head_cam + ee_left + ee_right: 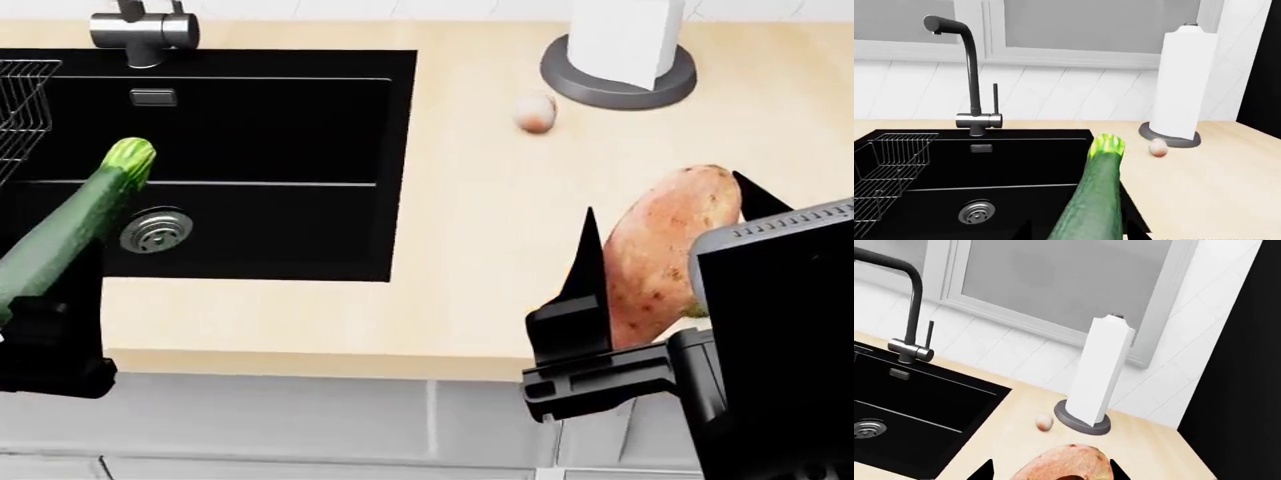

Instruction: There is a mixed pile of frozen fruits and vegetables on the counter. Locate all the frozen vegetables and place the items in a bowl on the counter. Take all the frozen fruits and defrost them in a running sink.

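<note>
left pincer (47,300) at the near left, clenched on the zucchini (74,220); the dark green body slants up and away from it, light green stem end out over the black sink (267,220). in the left wrist view the zucchini (1095,197) rises across the sink's right wall, its tip just short of the far rim.

right pincer (667,250) at the near right, grasping the sweet potato (663,255): one black finger stands on its left flank, the other on its far right side. the reddish-orange speckled body is tilted, its upper end leaning far-right, over the near part of the table (467,200). in the right wrist view only the sweet potato's rounded top (1067,462) shows, between two dark finger tips.

egg (534,113) lies alone on the table, right of the sink and just near-left of the paper-towel roll (621,40) (white roll on a grey base, apart from the egg, not touching).

sink: round silver drain (156,230) in the basin floor, wire rack (887,170) on its left side, dark grey faucet (974,75) at the far rim. whether water is running, cannot tell.
</note>
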Motion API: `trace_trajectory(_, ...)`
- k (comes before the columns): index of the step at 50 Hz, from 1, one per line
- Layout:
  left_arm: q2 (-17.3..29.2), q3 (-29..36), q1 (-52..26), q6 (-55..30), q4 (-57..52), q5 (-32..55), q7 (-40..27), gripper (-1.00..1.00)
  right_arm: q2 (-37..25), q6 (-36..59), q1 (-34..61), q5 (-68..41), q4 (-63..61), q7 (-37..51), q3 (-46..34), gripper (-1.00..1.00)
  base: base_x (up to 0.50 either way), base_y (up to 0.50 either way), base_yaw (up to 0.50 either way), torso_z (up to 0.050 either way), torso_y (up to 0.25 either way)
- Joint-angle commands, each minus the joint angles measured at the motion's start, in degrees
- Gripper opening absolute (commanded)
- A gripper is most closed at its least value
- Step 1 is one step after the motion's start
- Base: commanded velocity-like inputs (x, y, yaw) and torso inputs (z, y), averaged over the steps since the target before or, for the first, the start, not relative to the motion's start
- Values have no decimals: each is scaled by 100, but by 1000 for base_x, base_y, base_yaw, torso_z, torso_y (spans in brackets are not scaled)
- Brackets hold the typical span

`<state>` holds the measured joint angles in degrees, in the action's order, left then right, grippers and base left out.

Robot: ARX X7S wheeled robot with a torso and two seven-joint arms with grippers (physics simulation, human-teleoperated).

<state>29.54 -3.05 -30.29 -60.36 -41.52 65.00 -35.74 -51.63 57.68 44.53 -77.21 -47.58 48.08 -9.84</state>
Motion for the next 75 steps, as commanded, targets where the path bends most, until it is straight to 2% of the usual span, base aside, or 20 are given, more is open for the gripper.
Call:
trace_trajectory(1,13,-22,-4,60,9,-4,-44,-100,1,-3,-13,91,-32,-36,25,-100,0,500,0,0,0)
trace_trajectory(10,60,-40,110,126,-59,-20,-8,-100,-24,-80,-102,118,-16,-44,72,-100,0,500,0,0,0)
trace_trajectory(17,249,-351,300,140,-170,280,-21,-100,13,-107,-148,159,-14,-67,31,-100,0,500,0,0,0)
trace_trajectory(28,1,79,141,255,69,-191,28,-100,-6,-134,-193,162,-19,-41,33,-100,0,500,0,0,0)
trace_trajectory(40,25,91,241,347,76,-254,68,-100,43,-218,-333,284,-17,-109,-18,-100,0,500,0,1,1)
trace_trajectory(41,145,-88,357,335,-18,-79,72,-100,60,-222,-340,292,-12,-119,-34,-100,0,500,0,0,0)
trace_trajectory(45,20,124,235,359,105,-266,74,-100,99,-249,-363,365,12,-160,-70,-100,0,500,0,0,0)
trace_trajectory(75,134,48,277,396,45,-130,6,-100,127,-302,-294,380,17,-152,-113,-100,0,500,0,0,1)
